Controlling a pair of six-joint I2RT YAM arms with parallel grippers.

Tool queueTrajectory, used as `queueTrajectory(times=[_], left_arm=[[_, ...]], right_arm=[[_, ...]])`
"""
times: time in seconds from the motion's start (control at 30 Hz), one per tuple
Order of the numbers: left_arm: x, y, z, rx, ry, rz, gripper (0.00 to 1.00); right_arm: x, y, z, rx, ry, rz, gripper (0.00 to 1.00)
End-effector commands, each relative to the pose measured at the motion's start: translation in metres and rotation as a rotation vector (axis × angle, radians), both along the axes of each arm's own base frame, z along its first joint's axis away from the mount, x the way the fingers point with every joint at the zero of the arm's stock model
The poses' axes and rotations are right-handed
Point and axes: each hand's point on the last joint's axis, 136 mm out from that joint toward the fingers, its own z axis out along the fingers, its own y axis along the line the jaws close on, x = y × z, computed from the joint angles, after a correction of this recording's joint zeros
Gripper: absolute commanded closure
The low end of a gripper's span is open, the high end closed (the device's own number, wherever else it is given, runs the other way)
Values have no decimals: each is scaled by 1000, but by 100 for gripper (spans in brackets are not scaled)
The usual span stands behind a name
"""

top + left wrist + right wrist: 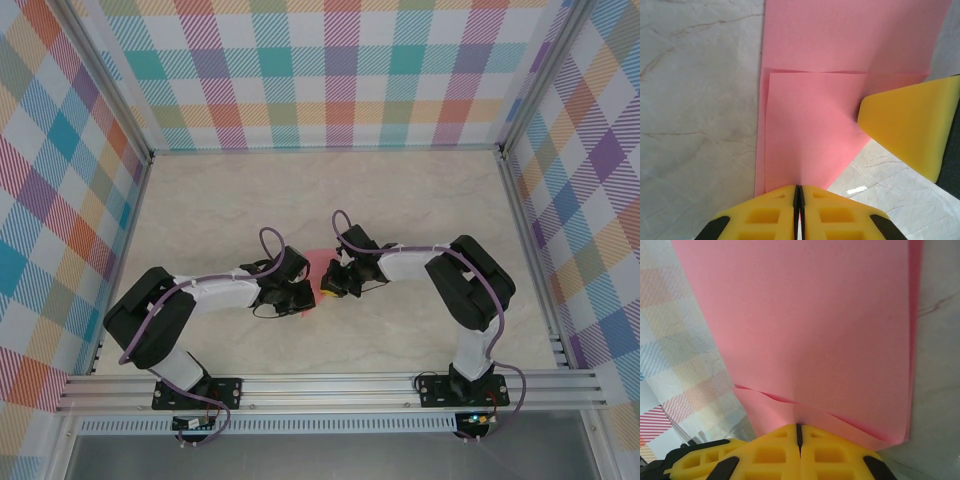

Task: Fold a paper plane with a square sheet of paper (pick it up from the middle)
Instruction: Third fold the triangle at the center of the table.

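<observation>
The square sheet of paper (317,261) is salmon pink and lies partly folded on the marble table between the two arms. In the left wrist view the sheet of paper (840,45) has a flap (810,130) creased over it. My left gripper (798,192) is slightly open at the near edge of that flap. My right gripper (799,427) is shut on a lifted layer of the sheet of paper (810,320). One yellow right finger (912,125) rests at the paper's right edge. From above, the left gripper (300,296) and right gripper (329,284) nearly touch. The paper plane is out of view.
The pale marble table (330,195) is ringed by checked walls (330,70) on the left, back and right. An aluminium rail (330,385) carrying both arm bases runs along the near edge.
</observation>
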Motion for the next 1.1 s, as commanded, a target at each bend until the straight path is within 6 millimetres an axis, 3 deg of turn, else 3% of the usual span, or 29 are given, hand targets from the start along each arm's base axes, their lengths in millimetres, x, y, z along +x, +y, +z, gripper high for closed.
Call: queueTrajectory(times=[0.0, 0.1, 0.23, 0.57, 0.87, 1.07], left_arm=[[-4, 0, 6, 11, -1, -20, 88], [-6, -13, 19, -57, -18, -53, 88], [-13, -19, 20, -94, -6, -65, 88], [-20, 2, 0, 12, 24, -37, 89], [-18, 12, -1, 56, 3, -19, 90], [-15, 3, 13, 3, -23, -27, 89]], right_arm=[[-10, -31, -43, -174, 78, -51, 95], [-9, -31, -43, -173, 78, -52, 95], [-9, -31, -44, -174, 82, -53, 95], [-10, -32, -48, -181, 94, -50, 96], [-11, -35, -51, -193, 99, -47, 96], [-13, -37, -53, -207, 104, -45, 96]])
